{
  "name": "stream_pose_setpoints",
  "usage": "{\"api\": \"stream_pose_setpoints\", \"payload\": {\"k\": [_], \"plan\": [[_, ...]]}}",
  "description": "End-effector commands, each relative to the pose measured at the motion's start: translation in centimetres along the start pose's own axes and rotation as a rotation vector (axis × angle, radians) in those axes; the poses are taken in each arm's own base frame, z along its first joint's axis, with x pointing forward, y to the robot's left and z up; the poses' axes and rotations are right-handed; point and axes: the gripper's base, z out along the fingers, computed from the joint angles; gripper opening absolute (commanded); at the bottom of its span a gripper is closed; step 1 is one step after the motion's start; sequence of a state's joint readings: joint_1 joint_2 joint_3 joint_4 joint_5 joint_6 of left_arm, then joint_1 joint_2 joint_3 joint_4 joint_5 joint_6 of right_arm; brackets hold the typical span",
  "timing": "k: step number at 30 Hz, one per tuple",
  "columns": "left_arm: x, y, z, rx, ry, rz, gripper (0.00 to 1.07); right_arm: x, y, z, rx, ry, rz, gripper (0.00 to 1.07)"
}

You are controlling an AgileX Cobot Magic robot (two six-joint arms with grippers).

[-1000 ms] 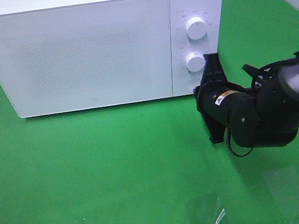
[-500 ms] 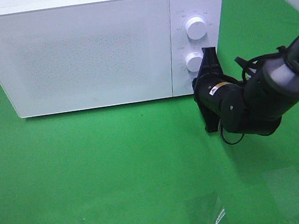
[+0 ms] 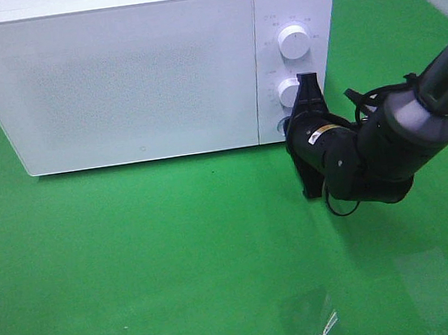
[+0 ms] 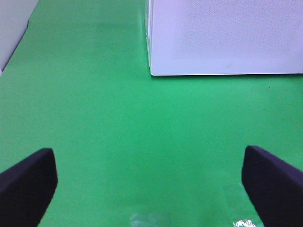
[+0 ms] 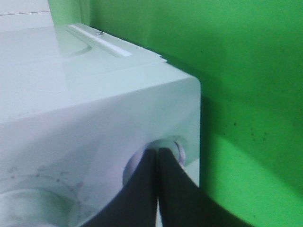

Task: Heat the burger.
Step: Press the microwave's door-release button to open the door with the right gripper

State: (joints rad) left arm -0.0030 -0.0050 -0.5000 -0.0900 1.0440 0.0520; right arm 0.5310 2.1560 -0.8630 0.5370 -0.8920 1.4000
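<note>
On the green table surface (image 3: 176, 247) stands a white microwave (image 3: 122, 74), door closed, with its control panel on the right side of the exterior high view. That panel carries an upper knob (image 3: 294, 42), a lower knob (image 3: 290, 91) and, beneath them, a round door button (image 5: 176, 151) near the bottom front corner. The right gripper (image 3: 295, 118) is turned toward the panel with its two black fingers (image 5: 161, 189) pressed flat together, nothing between them; in the right wrist view their tips sit at the round button, apparently in contact with it. The right arm (image 3: 393, 143) reaches in from the right edge, a black cable looped over its wrist. The left gripper (image 4: 151, 182) does not appear in the overhead view; its own camera shows both black fingers (image 4: 26, 182) spread far apart over bare green surface, with nothing between them, and the microwave's lower left front corner ahead of it. The burger is not visible in any view; with the opaque door shut, its position cannot be determined. A small clear plastic scrap (image 3: 325, 327) lies on the surface near the front edge, well apart from both the microwave and the right arm.
</note>
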Motion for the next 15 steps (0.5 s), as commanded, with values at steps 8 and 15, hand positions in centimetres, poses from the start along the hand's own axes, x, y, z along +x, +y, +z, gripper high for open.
{"api": "stream_pose_setpoints", "payload": {"k": [8,15], "plan": [[0.1,0.0,-0.1,-0.004,-0.02,-0.001,0.98,-0.2,3.0,-0.2,-0.207,-0.029,0.002,0.0],[0.1,0.0,-0.1,-0.004,-0.02,-0.001,0.98,-0.5,4.2,-0.1,-0.312,-0.071,0.024,0.0]]}}
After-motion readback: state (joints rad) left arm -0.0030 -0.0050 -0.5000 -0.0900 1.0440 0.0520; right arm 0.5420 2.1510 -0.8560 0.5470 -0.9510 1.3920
